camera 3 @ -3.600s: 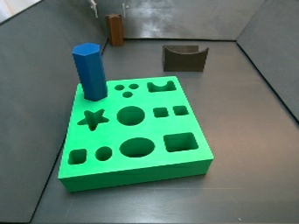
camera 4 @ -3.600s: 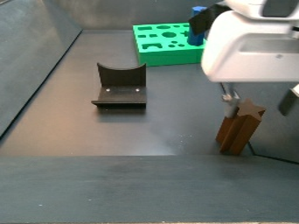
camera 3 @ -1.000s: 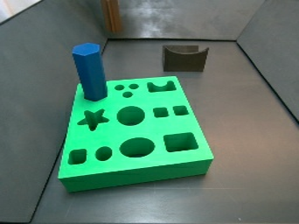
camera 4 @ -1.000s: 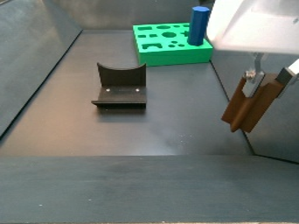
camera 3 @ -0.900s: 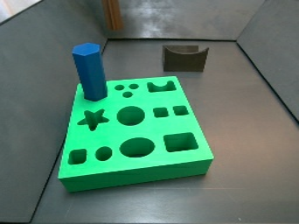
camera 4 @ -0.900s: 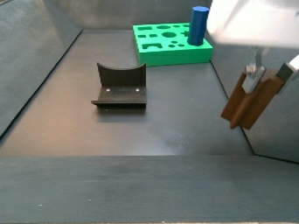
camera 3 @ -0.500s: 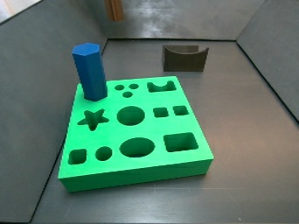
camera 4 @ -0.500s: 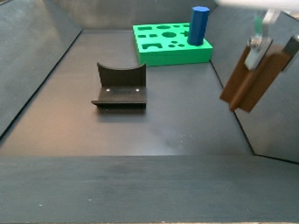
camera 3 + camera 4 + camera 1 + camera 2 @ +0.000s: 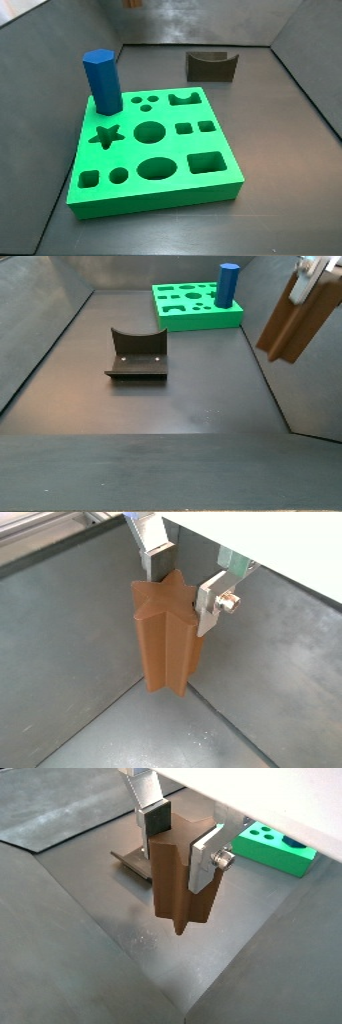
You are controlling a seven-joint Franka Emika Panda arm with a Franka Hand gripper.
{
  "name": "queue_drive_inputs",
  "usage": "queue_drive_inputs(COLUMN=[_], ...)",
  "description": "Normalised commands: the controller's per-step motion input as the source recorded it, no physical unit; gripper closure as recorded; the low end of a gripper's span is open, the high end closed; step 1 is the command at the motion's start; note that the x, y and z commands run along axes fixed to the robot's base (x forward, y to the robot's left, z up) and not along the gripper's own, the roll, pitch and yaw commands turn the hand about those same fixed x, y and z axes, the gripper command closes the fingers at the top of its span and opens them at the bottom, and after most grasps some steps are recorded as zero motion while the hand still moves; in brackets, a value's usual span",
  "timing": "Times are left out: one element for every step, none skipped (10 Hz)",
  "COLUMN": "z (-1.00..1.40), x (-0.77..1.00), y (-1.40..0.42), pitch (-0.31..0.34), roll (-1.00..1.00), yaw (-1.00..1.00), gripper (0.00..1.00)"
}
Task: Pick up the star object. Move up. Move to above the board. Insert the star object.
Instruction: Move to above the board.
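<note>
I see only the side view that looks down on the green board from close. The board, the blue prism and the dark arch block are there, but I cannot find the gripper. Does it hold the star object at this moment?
Observer: Yes. In a wrist view the gripper is shut on the star object, with one finger on each side of its upper part.
Operator: Thank you. Is the piece off the floor?
Observer: Yes. In a side view the star object hangs in the air, clear of the floor.
Operator: Is it already above the board?
Observer: Not yet. In that side view the board lies apart from the piece, with bare floor under the piece.
</note>
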Motion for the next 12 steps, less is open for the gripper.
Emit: queue_drive_inputs(z=[0.52, 0.44, 0.23, 0.15, 0.12, 0.13, 0.13, 0.13, 0.13, 0.13, 0.13, 0.13], x=[-0.01, -0.01, -0.01, 0.25, 0.25, 0.26, 0.26, 0.26, 0.27, 0.27, 0.28, 0.28], y=[-0.01, -0.01, -0.01, -1.00, -1.00, -1.00, -1.00, -1.00, -1.00, -1.00, -1.00, -1.00], pitch=[0.096, 0.094, 0.095, 0.668, 0.641, 0.479, 0.329, 0.225, 0.163, 0.129, 0.122, 0.117], roll=[0.06, 0.06, 0.05, 0.22, 0.24, 0.20, 0.08, 0.02, -0.01, -0.01, 0.00, -0.01], yaw=[0.03, 0.02, 0.02, -0.20, -0.18, -0.08, -0.05, -0.02, -0.01, 0.00, 0.01, 0.00], gripper=[1.00, 1.00, 1.00, 1.00, 1.00, 1.00, 1.00, 1.00, 1.00, 1.00, 1.00, 1.00])
